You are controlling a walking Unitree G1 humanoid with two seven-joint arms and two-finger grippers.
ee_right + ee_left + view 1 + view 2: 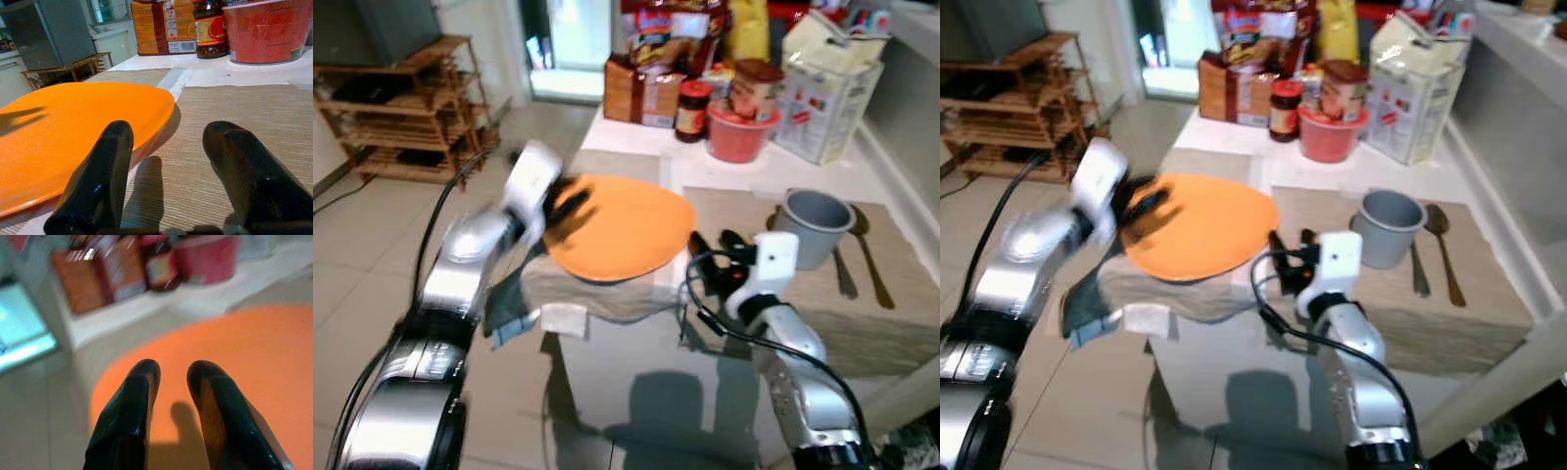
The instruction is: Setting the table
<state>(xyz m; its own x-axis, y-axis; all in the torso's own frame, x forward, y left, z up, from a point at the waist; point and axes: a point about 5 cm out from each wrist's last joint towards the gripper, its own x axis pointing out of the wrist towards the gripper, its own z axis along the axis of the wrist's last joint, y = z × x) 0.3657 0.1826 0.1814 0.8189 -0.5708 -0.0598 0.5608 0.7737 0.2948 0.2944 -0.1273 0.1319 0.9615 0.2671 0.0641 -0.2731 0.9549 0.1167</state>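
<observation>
While L gripper (pixel 168 377) hovers over plate (pixel 626 230) w/ fingers slightly apart, R gripper (pixel 171 147) sits by plate's rim, fingers spread wide; cup (pixel 813 225) nearby.

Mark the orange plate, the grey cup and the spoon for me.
orange plate (pixel 626 230): left eye view, centre of its face.
grey cup (pixel 815 227): left eye view, outer wall.
spoon (pixel 871 257): left eye view, handle.

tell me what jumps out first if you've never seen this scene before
The big orange plate near the table's left edge grabs the eye, with the left gripper hovering over its left side and the right gripper, fingers open, at its right rim. Next comes the grey cup on the placemat to the right, cutlery beside it, and the red tub among the groceries at the back.
</observation>
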